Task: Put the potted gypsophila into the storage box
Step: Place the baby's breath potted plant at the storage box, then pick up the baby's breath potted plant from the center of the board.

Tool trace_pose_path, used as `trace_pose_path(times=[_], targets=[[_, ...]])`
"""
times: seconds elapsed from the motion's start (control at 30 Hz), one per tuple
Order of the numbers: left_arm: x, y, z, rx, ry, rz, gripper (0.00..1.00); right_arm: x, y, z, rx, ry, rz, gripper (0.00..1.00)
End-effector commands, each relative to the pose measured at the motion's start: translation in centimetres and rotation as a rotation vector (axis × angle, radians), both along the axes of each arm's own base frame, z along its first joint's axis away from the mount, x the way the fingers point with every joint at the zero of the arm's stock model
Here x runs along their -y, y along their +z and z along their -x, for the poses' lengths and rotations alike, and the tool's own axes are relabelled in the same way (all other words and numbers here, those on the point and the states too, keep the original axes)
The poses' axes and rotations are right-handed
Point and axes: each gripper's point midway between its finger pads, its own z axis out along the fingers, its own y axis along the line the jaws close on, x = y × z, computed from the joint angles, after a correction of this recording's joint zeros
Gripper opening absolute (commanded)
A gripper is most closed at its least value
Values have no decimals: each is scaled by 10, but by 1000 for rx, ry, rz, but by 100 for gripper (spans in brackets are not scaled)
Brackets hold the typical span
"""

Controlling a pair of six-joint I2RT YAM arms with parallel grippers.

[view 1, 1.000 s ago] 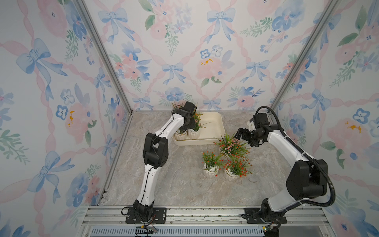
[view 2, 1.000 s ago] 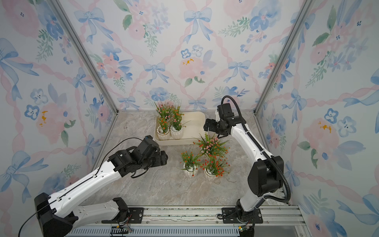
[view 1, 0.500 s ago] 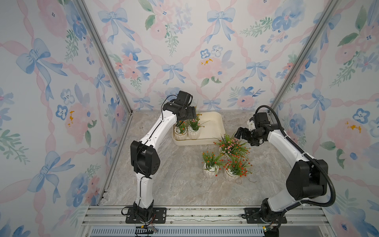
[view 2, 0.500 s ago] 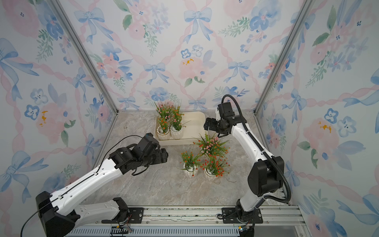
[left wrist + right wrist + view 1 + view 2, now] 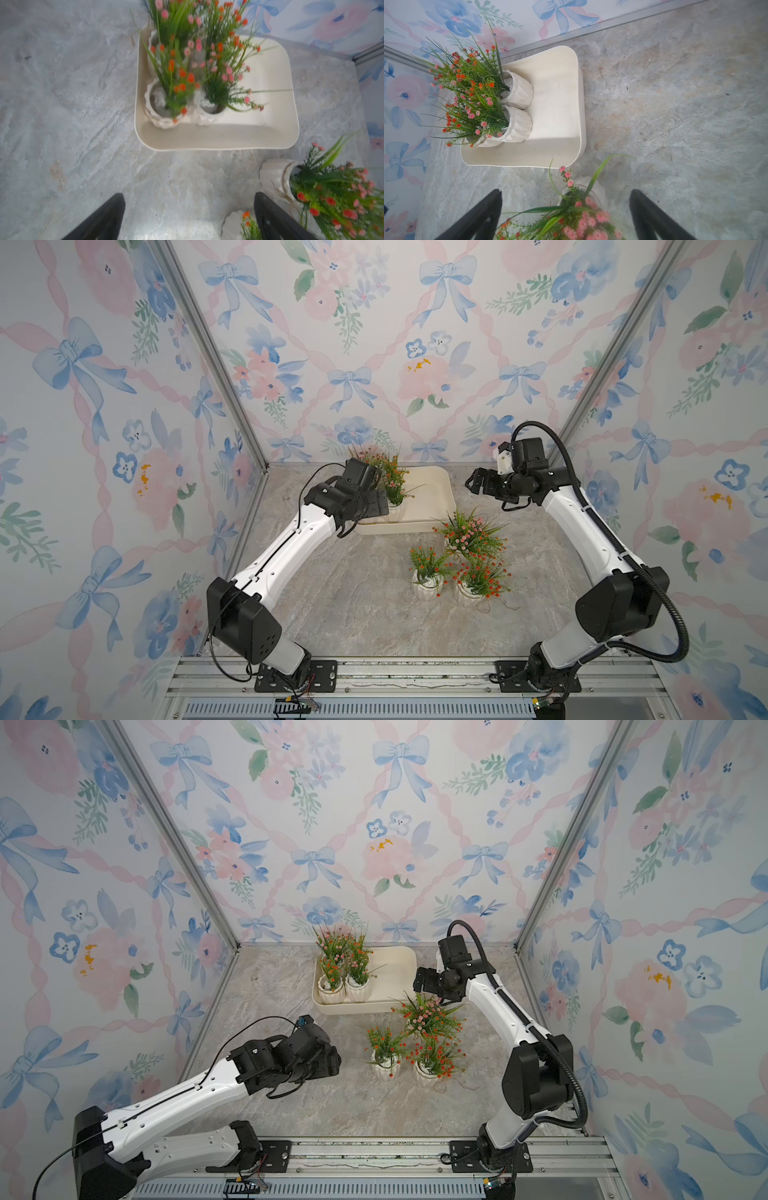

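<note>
Four potted gypsophila (image 5: 331,988) stood upright in the left end of the storage box (image 5: 395,973), as far as the sprigs allowed a count: two front pots touching side by side, two behind them toward the far wall. The rest of the box floor was bare. Three more stood on the tabletop (image 5: 291,1106). The pink-flowered pot (image 5: 428,1015) was just off the box's near right corner, with the orange-flowered pot (image 5: 385,1056) and red-flowered pot (image 5: 434,1058) close together nearer the robot. The left arm's position was inconsistent. In a top view the left tool (image 5: 376,506) was at the box's near left corner. In a top view the left tool (image 5: 332,1063) was over bare tabletop, apart from the box and left of the orange-flowered pot. In the left wrist view the left tool (image 5: 189,195) was spread wide with nothing between its fingers, and the box lay ahead. The right tool (image 5: 419,982) hung by the box's right end above the pink-flowered pot. Its fingers (image 5: 483,216) were spread wide and gripping nothing, with pink sprigs showing between them. Contact with the sprigs could not be told.
</note>
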Motion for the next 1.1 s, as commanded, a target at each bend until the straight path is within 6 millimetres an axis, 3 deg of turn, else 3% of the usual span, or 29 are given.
trace_pose_path(times=[0.0,0.2,0.33,0.47,0.6,1.07], targets=[[0,-12,44,-31,44,54,96,-9,-29,2,-82,-10,34,97],[0,-54,117,-113,64,125,91,-20,-44,12,-87,-43,6,97],[2,-79,143,-170,55,128,88,-20,-52,20,-106,-40,25,97],[22,-92,158,-186,10,101,84,-8,-55,27,-115,-46,59,97],[37,-110,155,-199,2,53,83,5,-57,31,-123,-63,53,97],[90,-126,123,-224,-62,10,84,72,-67,56,-146,-164,30,97]])
